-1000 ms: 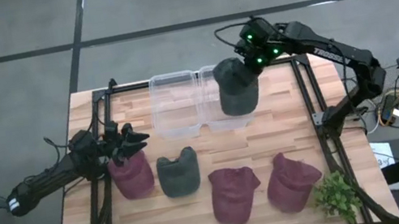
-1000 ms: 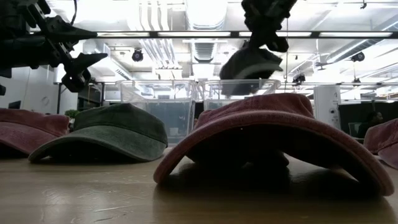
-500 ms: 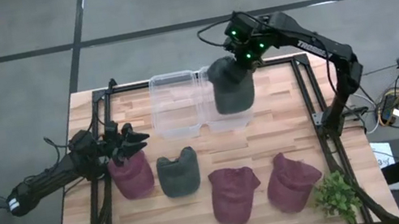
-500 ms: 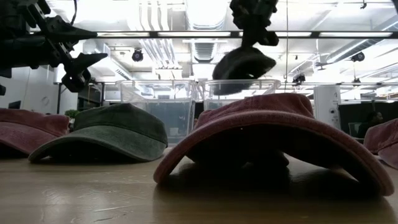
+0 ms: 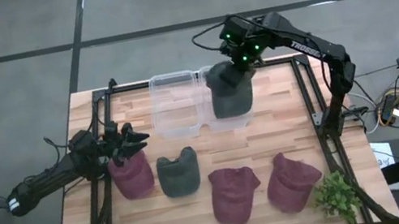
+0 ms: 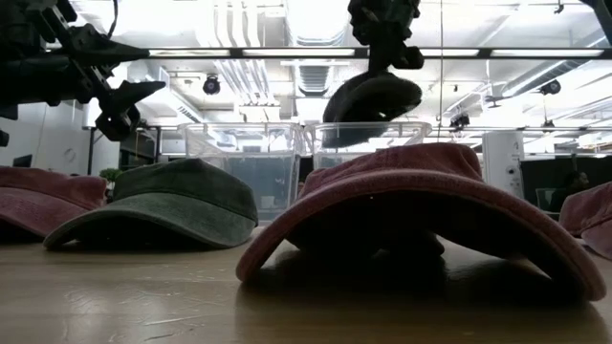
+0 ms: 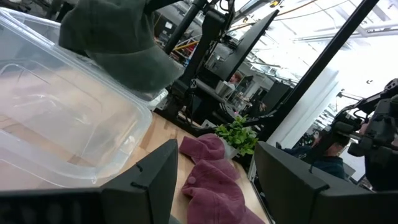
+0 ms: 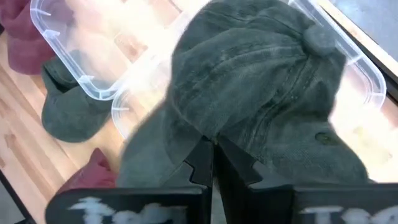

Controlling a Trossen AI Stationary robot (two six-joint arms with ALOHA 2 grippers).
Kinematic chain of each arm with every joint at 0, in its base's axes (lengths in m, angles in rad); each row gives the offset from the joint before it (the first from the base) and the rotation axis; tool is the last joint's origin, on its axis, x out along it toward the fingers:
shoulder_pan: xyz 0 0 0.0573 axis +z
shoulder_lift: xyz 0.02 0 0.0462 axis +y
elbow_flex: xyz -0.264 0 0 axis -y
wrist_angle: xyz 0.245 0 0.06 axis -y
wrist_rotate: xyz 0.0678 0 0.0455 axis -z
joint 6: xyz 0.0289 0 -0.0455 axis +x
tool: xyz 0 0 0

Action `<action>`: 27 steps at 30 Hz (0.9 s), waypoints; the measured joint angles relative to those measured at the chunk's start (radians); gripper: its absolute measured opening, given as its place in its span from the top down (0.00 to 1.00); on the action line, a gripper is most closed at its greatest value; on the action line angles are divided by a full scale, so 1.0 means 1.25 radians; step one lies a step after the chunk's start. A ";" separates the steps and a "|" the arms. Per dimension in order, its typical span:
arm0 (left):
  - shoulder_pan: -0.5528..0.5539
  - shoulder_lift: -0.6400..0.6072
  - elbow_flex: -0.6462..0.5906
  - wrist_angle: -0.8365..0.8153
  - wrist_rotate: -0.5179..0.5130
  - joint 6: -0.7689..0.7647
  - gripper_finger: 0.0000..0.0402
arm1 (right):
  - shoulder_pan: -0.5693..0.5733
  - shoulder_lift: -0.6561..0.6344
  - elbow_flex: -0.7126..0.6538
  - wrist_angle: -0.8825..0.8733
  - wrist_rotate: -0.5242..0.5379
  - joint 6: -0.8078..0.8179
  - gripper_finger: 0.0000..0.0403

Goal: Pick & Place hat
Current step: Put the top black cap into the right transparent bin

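Hanging from shut right gripper, green hat was shifted left over bins; release judged near. Left gripper waited open, empty.

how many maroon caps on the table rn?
3 maroon fabric caps: one at the left under the left end effector, two along the near edge, right of the grey cap.

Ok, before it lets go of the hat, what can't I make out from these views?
- Inside of the right-hand bin: high view, covered by the green hat held in the right gripper.
- Hat's height above the bin: low view, bin wall clear, gap unclear.
- Right gripper's hold point: right wrist view, the fingers vanish into cloth.
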 joint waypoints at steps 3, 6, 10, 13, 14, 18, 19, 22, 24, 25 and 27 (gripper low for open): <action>0.000 0.000 0.000 0.000 0.000 0.000 0.49 | 0.002 0.000 0.000 0.001 0.001 0.000 0.98; 0.000 0.000 0.000 0.000 0.000 0.000 0.49 | 0.003 0.000 0.000 0.001 0.001 0.003 0.98; 0.000 0.000 0.000 0.000 0.000 0.000 0.49 | 0.003 0.000 -0.003 0.001 0.001 0.006 0.98; 0.000 0.000 0.000 0.000 0.000 0.000 0.49 | 0.003 0.000 -0.009 0.001 0.002 0.007 0.98; 0.000 0.000 0.000 0.000 0.000 0.000 0.49 | 0.004 0.000 -0.011 0.001 0.002 0.007 0.98; 0.000 0.000 0.000 0.000 0.000 0.000 0.49 | 0.004 0.000 -0.026 0.001 0.004 0.007 0.98; 0.000 0.000 0.000 0.000 0.000 0.000 0.49 | 0.004 0.000 -0.029 0.001 0.005 0.007 0.98; 0.000 0.000 0.000 0.000 0.000 0.000 0.49 | 0.004 0.000 -0.039 0.001 0.013 0.007 0.98; 0.000 0.000 0.000 0.000 0.000 0.000 0.49 | 0.004 0.000 -0.042 0.002 0.024 0.007 0.98; 0.000 0.000 0.000 0.000 0.000 0.000 0.49 | 0.003 0.000 -0.043 0.002 0.025 0.007 0.98; 0.000 0.000 0.000 0.000 0.000 0.000 0.49 | 0.003 0.000 -0.043 0.003 0.026 0.007 0.98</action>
